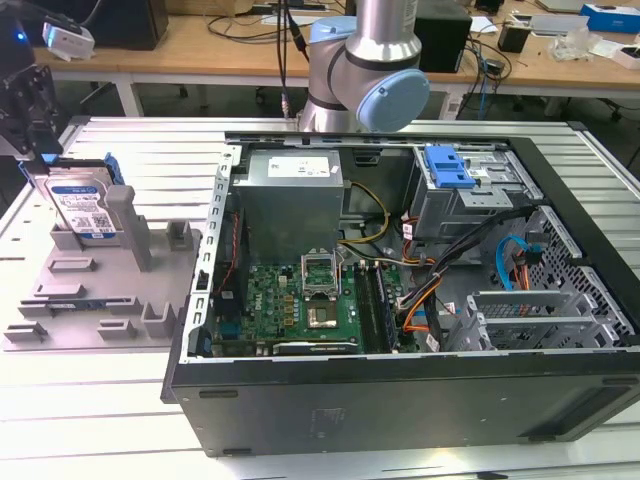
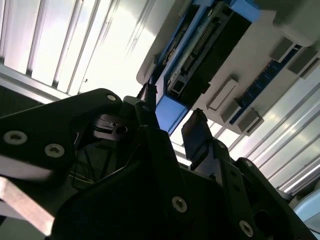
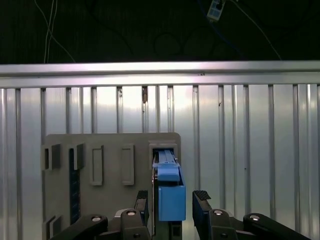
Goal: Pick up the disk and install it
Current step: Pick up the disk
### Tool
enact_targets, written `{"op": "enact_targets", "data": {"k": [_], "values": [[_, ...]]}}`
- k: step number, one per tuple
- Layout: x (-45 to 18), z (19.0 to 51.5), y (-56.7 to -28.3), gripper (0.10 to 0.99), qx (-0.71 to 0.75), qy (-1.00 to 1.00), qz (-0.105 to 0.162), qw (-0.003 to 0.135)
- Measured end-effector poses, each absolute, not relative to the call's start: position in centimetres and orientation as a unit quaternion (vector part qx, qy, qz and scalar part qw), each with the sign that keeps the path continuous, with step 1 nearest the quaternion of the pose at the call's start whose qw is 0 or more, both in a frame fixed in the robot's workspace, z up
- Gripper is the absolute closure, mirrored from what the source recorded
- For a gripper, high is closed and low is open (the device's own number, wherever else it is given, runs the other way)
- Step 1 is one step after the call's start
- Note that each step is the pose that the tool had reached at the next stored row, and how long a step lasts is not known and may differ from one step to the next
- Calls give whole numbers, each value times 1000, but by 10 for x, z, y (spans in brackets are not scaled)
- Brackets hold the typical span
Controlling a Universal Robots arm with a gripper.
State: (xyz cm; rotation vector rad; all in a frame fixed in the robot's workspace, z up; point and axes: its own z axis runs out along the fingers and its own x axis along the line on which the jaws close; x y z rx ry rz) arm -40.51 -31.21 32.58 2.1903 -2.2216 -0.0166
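There is one disk (image 1: 85,208). It stands on edge in one grey fixture (image 1: 80,300), at that fixture's back corner toward the exterior view's left. One claw (image 3: 172,199) hangs over it, released. In the first wrist view its two fingers (image 3: 201,196) sit on either side of the disk's blue rail, with a thin gap showing on each side, so nothing is grasped. The second wrist view shows the same: the blue rail end lies between the two dark fingertips. The fixture carries several upright posts, and the tallest rises just beside the disk on the exterior view's right. One slatted metal desk (image 1: 160,150) bears everything. In the first wrist view bare slats run past the fixture to the desk's straight edge, with dark floor past it. One open computer case (image 1: 400,385) lies well apart from the disk toward the exterior view's right, its near wall just beside the fixture's edge. Inside, at the far right corner, sits one bright-blue latch (image 1: 447,168) on a metal bay. One arm (image 1: 385,60) rises behind the case.
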Motion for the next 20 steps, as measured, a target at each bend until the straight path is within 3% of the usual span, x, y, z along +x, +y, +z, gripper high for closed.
{"op": "enact_targets", "data": {"k": [20], "values": [[-405, 316, -312, 604, 702, -712, -5, 12]]}}
